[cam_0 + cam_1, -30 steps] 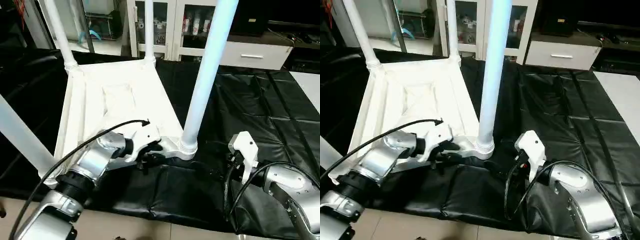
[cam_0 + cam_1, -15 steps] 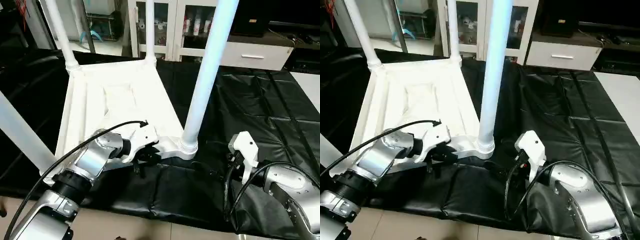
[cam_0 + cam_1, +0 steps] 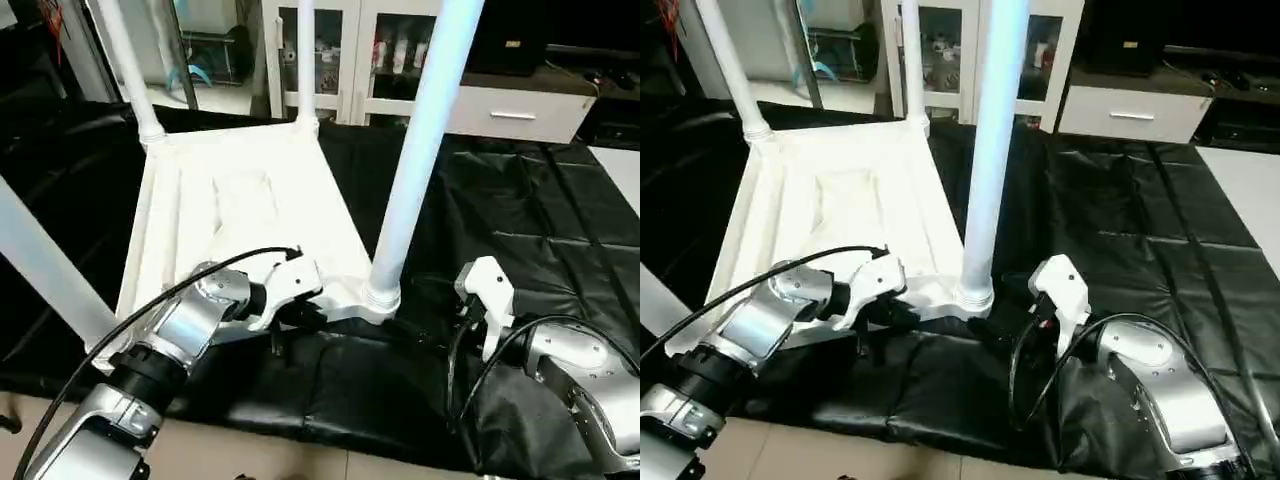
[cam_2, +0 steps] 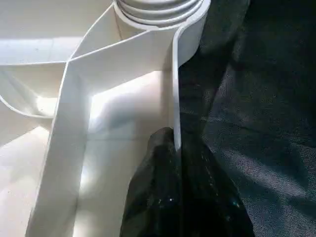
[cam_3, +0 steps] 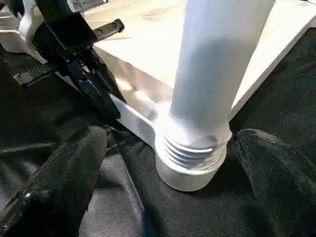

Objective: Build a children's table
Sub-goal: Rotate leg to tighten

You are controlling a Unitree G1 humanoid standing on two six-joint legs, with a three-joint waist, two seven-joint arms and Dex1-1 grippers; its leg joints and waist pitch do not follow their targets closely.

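Head views. Item: tabletop [image 3: 250, 215], white, lying underside-up on the black cover [image 3: 520, 200] of the worktable. Four legs stand in its corner sockets: near-right leg [image 3: 420, 140], near-left leg [image 3: 40, 265], two far legs [image 3: 125, 65] and [image 3: 305, 55]. Left arm reaches in from the near-left, forearm low and angled toward the near edge; left gripper [image 3: 285, 322] sits at the tabletop's near rim, just beside the near-right socket [image 3: 382, 297]. Right arm lies low over the cover on the right, its gripper [image 3: 1032, 318] pointing at the same socket. Risk, as judged: a lift or tilt by one thin rim could let the tabletop slip or swing, and the tall legs would lever it over.

Left wrist view. Left gripper's black fingers [image 4: 163, 197] pressed together on the thin rim wall [image 4: 175, 89], pinching it near the ribbed socket collar [image 4: 158, 10]. Risk: the grip is narrow and on smooth plastic; a sideways pull may slide it off.

Right wrist view. Right gripper's fingers [image 5: 59, 173] spread wide, one either side of the leg base [image 5: 192, 158], touching neither. Left gripper [image 5: 86, 81] is seen clamped on the rim nearby. Risk: closing off-centre could nudge the leg askew in its threads.
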